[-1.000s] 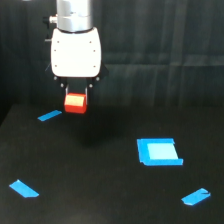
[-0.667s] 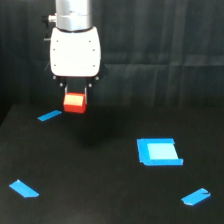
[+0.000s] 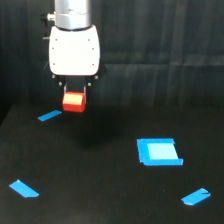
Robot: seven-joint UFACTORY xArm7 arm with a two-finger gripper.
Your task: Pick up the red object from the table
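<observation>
The red object [image 3: 74,102] is a small red-orange block with a paler orange face, held off the table in the exterior view's upper left. My gripper [image 3: 75,96] hangs from the white arm head [image 3: 74,49] and is shut on the block, its dark fingers on either side of it. The block is clear of the matte black table [image 3: 100,190], above its far left part. A faint shadow lies on the table below it.
A blue tape strip [image 3: 49,116] lies just left of and below the block. A blue square patch [image 3: 158,151] is at the right. Two more blue strips lie at the front left [image 3: 24,188] and front right [image 3: 196,197]. A dark curtain hangs behind.
The arm has moved slightly left and up; the block stays held at about the same height.
</observation>
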